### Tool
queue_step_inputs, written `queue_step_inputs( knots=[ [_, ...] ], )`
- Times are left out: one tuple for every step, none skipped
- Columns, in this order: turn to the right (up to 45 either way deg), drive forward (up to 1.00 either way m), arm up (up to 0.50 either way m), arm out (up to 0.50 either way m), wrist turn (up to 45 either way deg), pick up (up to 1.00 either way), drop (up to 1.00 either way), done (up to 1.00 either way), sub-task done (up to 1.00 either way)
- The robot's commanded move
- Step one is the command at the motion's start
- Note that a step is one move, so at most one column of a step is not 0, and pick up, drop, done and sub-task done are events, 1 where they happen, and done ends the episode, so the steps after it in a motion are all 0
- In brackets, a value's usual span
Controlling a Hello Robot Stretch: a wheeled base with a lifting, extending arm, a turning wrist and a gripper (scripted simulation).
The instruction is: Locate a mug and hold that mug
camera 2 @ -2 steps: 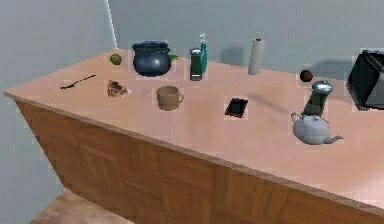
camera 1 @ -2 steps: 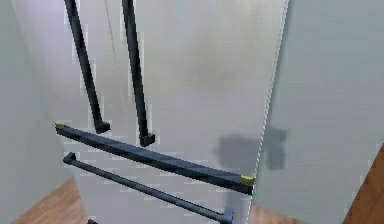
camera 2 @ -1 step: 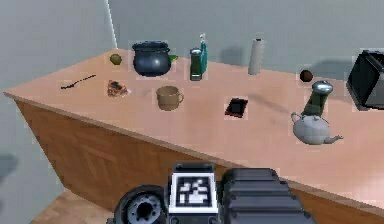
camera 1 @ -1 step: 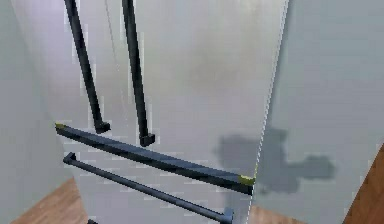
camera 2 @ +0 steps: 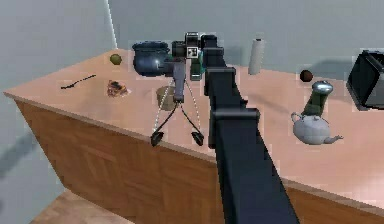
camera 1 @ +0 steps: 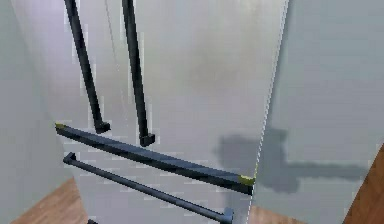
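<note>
Closest in the forward view, a strip of wooden floor (camera 1: 50, 205) ran beneath a steel fridge (camera 1: 200, 90), whose two dark drawer bars (camera 1: 150, 155) crossed its lower part and whose two upright door handles (camera 1: 135, 70) rose above them, with a grey wall (camera 1: 330, 80) to the right. In the arm side view the dark arm (camera 2: 240, 150) rose from the bottom edge and reached out over a wooden counter (camera 2: 275, 100) with panelled cabinet fronts (camera 2: 110, 160) below it. The gripper (camera 2: 176, 138) hung left of the arm's far end, its thin fingers (camera 2: 157, 135) splayed downward in front of the counter's edge. A pale round thing (camera 2: 165, 95) lay on the countertop right behind the gripper's body, so I could not tell whether the gripper held anything, nor whether that thing was the mug. To the right of the arm a silver kettle (camera 2: 315, 128) stood near the front, with a slim grinder-like thing (camera 2: 321, 95) just behind it. To the left lay a reddish-brown lump (camera 2: 118, 89) and a dark utensil (camera 2: 78, 81). Farther back stood a dark blue pot (camera 2: 150, 58), a small greenish ball (camera 2: 116, 58), a white bottle (camera 2: 258, 55), a small dark round thing (camera 2: 306, 75) and a black appliance (camera 2: 368, 80) at the right edge.
</note>
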Motion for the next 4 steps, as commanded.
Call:
queue_step_inputs(
  knots=[
    [0.0, 0.00, 0.00, 0.00, 45.0, 0.00, 0.00, 0.00, 0.00],
    [0.0, 0.00, 0.00, 0.00, 45.0, 0.00, 0.00, 0.00, 0.00],
    [0.0, 0.00, 0.00, 0.00, 45.0, 0.00, 0.00, 0.00, 0.00],
    [0.0, 0.00, 0.00, 0.00, 30.0, 0.00, 0.00, 0.00, 0.00]
  ],
)
